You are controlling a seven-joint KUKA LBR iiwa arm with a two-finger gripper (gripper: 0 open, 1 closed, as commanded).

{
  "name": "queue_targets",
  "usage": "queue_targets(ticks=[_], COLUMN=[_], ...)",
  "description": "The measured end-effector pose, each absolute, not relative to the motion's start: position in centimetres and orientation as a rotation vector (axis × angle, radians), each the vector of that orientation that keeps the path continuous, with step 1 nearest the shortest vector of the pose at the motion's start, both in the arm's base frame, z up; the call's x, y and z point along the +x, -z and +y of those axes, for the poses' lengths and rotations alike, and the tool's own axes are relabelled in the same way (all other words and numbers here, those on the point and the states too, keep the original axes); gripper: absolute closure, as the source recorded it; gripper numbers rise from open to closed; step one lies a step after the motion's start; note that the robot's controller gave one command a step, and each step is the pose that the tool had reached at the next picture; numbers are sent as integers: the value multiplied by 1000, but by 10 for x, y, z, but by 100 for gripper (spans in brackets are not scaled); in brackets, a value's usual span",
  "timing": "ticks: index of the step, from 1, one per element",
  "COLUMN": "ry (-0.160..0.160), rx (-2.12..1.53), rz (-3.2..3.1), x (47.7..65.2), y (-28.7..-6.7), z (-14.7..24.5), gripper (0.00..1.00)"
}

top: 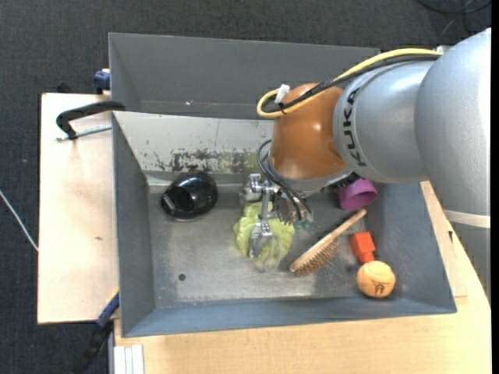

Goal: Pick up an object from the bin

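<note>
Free bin floor (191, 275) front-left; brush (323, 249) rt.

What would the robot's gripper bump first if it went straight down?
Probably the crumpled yellow-green thing in the bin's middle, right under the gripper. It may already touch it, but depth is hard to tell.

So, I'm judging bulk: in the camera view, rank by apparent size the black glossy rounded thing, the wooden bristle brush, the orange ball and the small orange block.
1-2. black glossy rounded thing and wooden bristle brush: alike, one broader, one longer.
3. orange ball.
4. small orange block.
</note>
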State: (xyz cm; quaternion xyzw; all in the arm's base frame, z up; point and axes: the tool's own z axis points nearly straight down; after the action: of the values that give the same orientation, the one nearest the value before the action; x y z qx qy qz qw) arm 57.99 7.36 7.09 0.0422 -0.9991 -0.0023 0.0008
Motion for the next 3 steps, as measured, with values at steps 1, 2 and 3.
queue_targets(ticks=[1,2,3], ry=[8,5,8], rx=[135,134,135], rz=[-3138,-3140,-3145], x=[584,581,586], y=[-73,-74,-77], z=[73,76,76], gripper=[0,0,100])
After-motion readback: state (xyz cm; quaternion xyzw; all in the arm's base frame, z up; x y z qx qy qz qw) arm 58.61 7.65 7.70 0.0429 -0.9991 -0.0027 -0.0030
